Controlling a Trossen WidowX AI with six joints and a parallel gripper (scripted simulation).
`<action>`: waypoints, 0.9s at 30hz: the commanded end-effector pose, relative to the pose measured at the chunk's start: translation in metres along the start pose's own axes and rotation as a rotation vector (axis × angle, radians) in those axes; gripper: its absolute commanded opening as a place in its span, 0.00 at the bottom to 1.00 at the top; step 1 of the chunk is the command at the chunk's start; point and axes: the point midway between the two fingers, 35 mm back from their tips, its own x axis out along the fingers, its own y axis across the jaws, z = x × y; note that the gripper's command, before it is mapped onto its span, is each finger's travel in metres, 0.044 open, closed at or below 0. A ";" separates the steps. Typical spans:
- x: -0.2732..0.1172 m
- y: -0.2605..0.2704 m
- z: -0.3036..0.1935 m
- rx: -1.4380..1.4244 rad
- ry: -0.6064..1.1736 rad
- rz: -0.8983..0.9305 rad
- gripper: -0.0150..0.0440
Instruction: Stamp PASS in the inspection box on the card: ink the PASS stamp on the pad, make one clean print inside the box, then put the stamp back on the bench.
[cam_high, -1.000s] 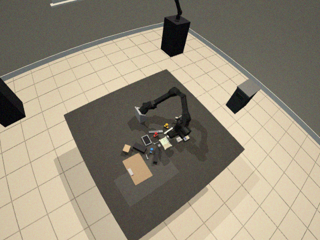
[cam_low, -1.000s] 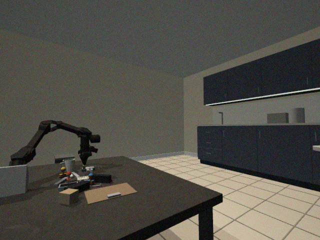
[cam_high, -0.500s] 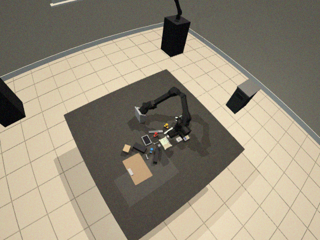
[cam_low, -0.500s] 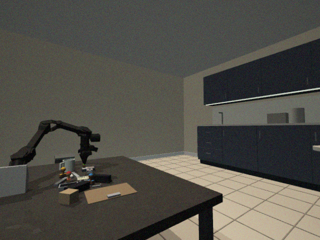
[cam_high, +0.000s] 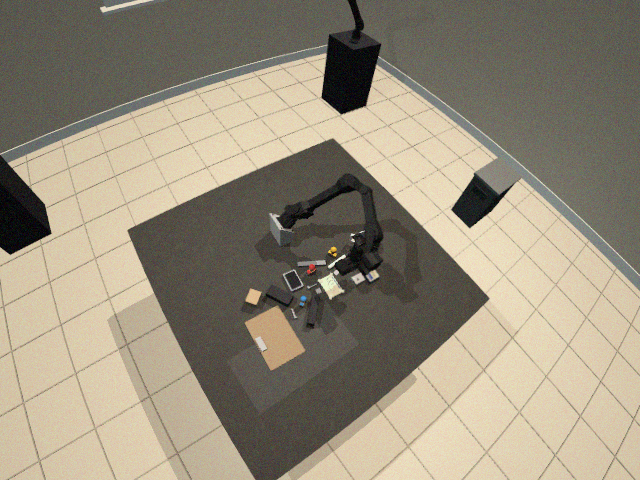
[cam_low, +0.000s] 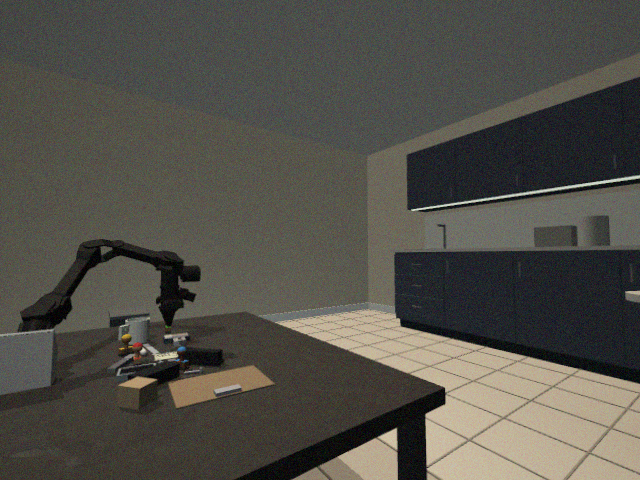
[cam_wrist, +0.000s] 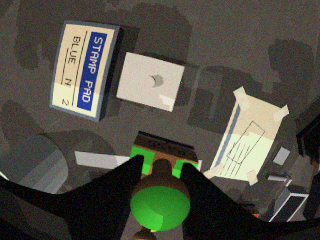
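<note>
My gripper (cam_wrist: 162, 166) (cam_low: 168, 321) is shut on the green-knobbed stamp (cam_wrist: 160, 207), which has a brown mount with green sides. The stamp hangs upright above the bench, its face hidden; I cannot read its word. The labelled blue stamp pad case (cam_wrist: 85, 70) (cam_high: 372, 275) lies ahead and left in the wrist view. A pale square (cam_wrist: 150, 80) (cam_high: 357, 279) with a small grey round mark lies beside it, just ahead of the stamp. The card (cam_wrist: 270, 107) (cam_high: 330, 286) is taped down at the right, showing a slanted box outline and thin lines; I see no clear print in the box.
A grey mug (cam_wrist: 35, 162) (cam_low: 138, 329) stands left in the wrist view. Yellow (cam_high: 332, 251), red (cam_high: 311, 269) and blue (cam_high: 302, 299) knobbed pieces stand near the card. A framed dark tray (cam_high: 293, 280), black blocks, a wooden block (cam_high: 253, 296) and a tan board (cam_high: 279, 335) lie beyond.
</note>
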 end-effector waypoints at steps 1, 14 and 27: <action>-0.003 0.001 0.000 -0.006 -0.001 0.003 0.25; -0.009 0.001 0.000 -0.006 -0.002 0.004 0.25; -0.015 -0.011 -0.001 -0.004 -0.004 -0.003 0.25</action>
